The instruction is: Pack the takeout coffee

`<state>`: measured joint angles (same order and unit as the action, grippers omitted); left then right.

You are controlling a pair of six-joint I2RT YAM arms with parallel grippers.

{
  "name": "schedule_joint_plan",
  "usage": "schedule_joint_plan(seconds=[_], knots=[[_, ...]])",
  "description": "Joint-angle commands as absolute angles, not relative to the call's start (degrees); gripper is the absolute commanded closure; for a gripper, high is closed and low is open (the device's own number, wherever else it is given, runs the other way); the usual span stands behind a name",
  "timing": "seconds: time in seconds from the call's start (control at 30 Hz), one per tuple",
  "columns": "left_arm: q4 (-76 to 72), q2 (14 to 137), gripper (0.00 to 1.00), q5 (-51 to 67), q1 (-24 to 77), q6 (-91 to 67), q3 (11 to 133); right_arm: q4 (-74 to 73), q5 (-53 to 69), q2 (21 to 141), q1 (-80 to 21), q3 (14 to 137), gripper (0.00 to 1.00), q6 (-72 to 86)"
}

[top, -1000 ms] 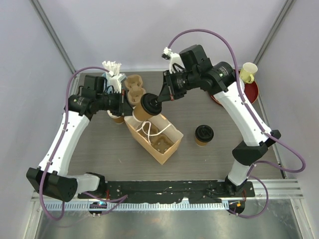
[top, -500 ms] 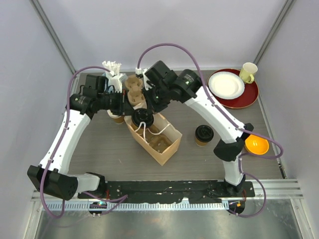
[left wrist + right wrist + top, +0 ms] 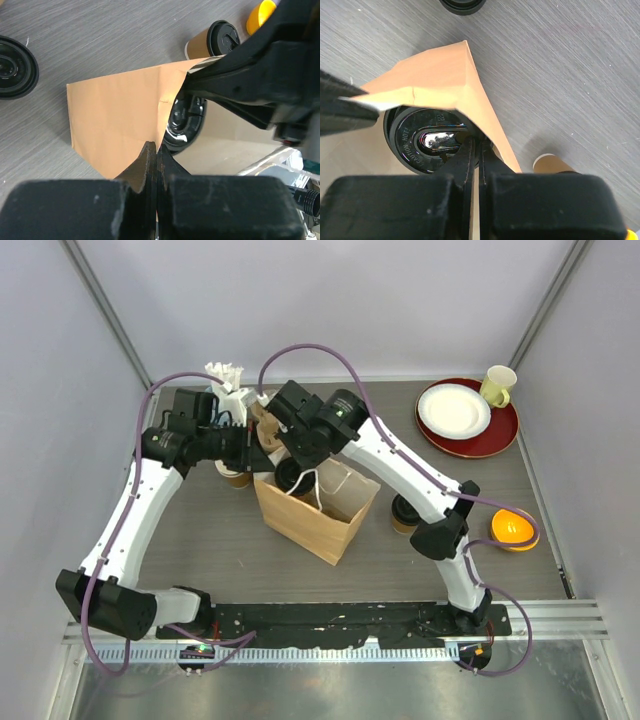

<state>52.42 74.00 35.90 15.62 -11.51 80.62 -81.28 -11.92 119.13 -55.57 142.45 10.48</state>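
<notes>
A brown paper bag (image 3: 310, 525) stands mid-table with its mouth towards the left arm. My left gripper (image 3: 252, 452) is shut on the bag's upper edge (image 3: 115, 110), its jaws pressed together on the paper (image 3: 156, 150). My right gripper (image 3: 476, 145) is shut on the rim of a takeout coffee's black lid (image 3: 420, 142). That cup (image 3: 288, 478) sits inside the bag's mouth (image 3: 185, 120). A second kraft cup with a black lid (image 3: 404, 515) stands on the table right of the bag (image 3: 212, 40), partly hidden by the right arm.
Another black-lidded cup (image 3: 237, 478) stands under the left wrist (image 3: 15, 65). A pulp cup carrier (image 3: 268, 410) and white straws (image 3: 225, 375) are behind the bag. At the back right are a red plate (image 3: 503, 428) and a yellow mug (image 3: 498, 385). An orange bowl (image 3: 512, 528) lies right.
The right arm has swung left and lowered its cup from above the bag into the bag's mouth. The bag now stands more upright. The left gripper has stayed on the bag's edge.
</notes>
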Motion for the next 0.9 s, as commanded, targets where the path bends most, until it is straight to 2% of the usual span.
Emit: schedule_joint_plan(seconds=[0.0, 0.17, 0.4, 0.6, 0.87], knots=[[51.07, 73.48, 1.00, 40.25, 16.00, -11.25, 82.53, -80.07, -15.12, 121.37, -56.69, 142.12, 0.99, 6.61], [49.40, 73.83, 1.00, 39.64, 16.00, -10.64, 81.04, -79.11, -13.90, 122.08, -57.30, 138.88, 0.99, 2.29], [46.06, 74.00, 1.00, 39.11, 15.91, -10.55, 78.49, -63.99, -5.98, 116.45, -58.09, 124.64, 0.99, -4.74], [46.93, 73.92, 1.00, 38.15, 15.47, -8.70, 78.05, -65.13, -1.85, 117.78, -58.01, 121.92, 0.99, -9.05], [46.41, 74.00, 1.00, 34.19, 15.03, -7.73, 81.03, -66.71, -1.49, 111.55, -58.45, 116.37, 0.99, -9.67]])
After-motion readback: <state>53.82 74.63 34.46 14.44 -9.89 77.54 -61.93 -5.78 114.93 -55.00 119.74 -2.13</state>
